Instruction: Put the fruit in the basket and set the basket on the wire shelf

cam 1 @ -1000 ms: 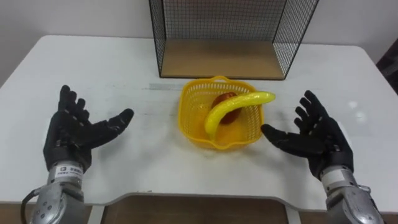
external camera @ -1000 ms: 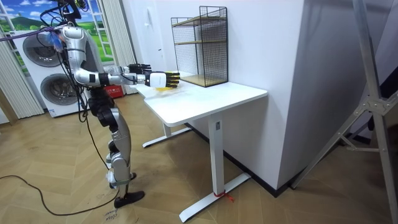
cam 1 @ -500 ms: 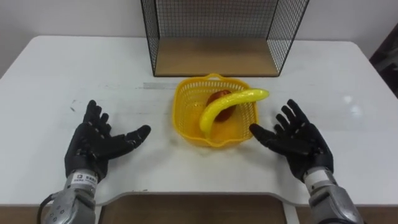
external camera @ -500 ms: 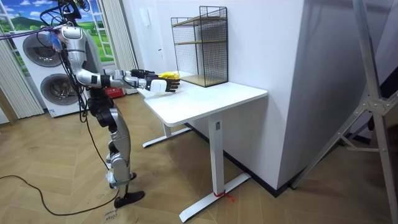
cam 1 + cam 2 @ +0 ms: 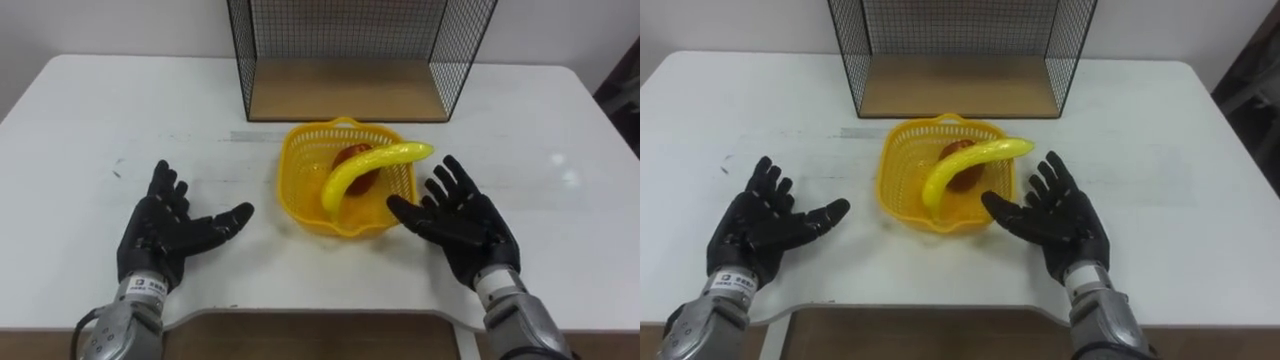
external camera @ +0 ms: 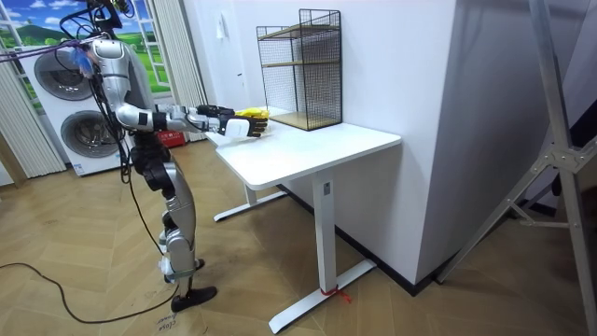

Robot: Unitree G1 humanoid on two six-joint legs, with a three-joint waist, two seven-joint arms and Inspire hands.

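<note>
With banana and red fruit already in the yellow basket on the bench before the wire shelf, the left hand and right hand, fingers spread and empty, should grip opposite rims evenly for a level lift.

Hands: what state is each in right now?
Left hand: open, holding nothing, left of the basket.
Right hand: open, holding nothing, at the basket's right side.

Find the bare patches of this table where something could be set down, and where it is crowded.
Bare: the table left of the wire shelf, the corner right of it, and the shelf's wooden floor. Crowded: the basket, flanked by the left robot hand and right robot hand.
</note>
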